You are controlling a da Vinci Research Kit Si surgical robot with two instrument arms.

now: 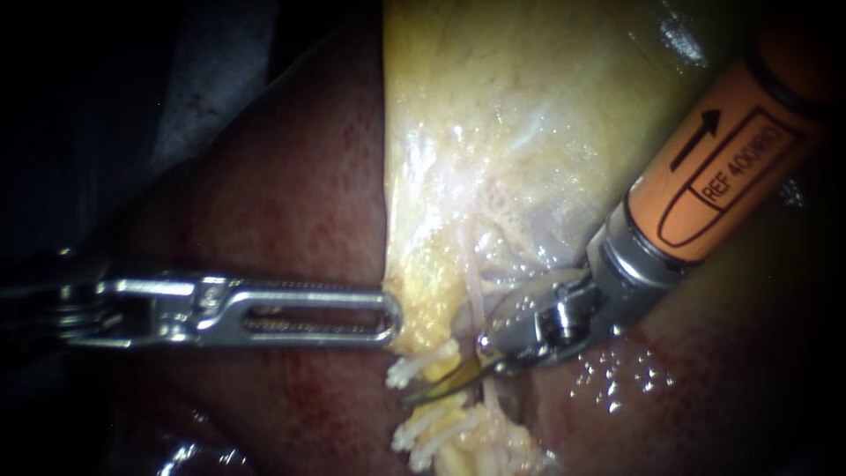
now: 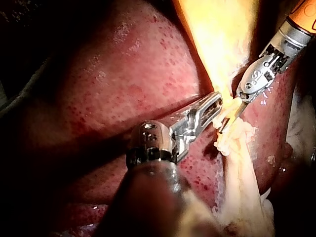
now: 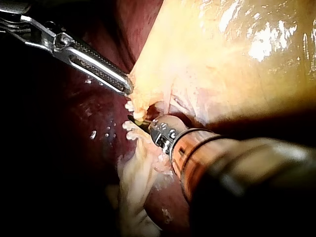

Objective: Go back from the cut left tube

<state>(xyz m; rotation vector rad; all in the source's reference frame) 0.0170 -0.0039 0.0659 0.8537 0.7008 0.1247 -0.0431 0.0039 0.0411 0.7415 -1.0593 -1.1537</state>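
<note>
**Endoscope view.**
- Right instrument (image 1: 427,394): slim curved blades. The pincer lay closed and held nothing.
- The blades sat in the gap between the two frayed white stumps of the cut left tube (image 1: 416,364), one stump on either side and both very near.
- A thin pale strand (image 1: 476,295) ran just beside the blades' hinge.
- Left instrument (image 1: 388,319): slotted pincer clamped on the yellow edge of the gallbladder (image 1: 529,115).
- The liver (image 1: 291,194) lay under both.

**Left wrist view.**
- The left instrument (image 2: 215,101) gripped the gallbladder edge.
- The right instrument's blades (image 2: 231,118) lay just ahead of it, against the stumps.

**Right wrist view.**
- The right instrument's blade tips (image 3: 136,120) were barely visible between the stumps.
- The left instrument (image 3: 126,88) was close ahead of them.

**Handling note (judgement).**
- The right instrument should draw back along its own shaft line with the pincer closed. That way the tips snag neither stump nor the pale strand.
- The left hold should be left undisturbed.

**Containers.** None appeared in any view.
</note>
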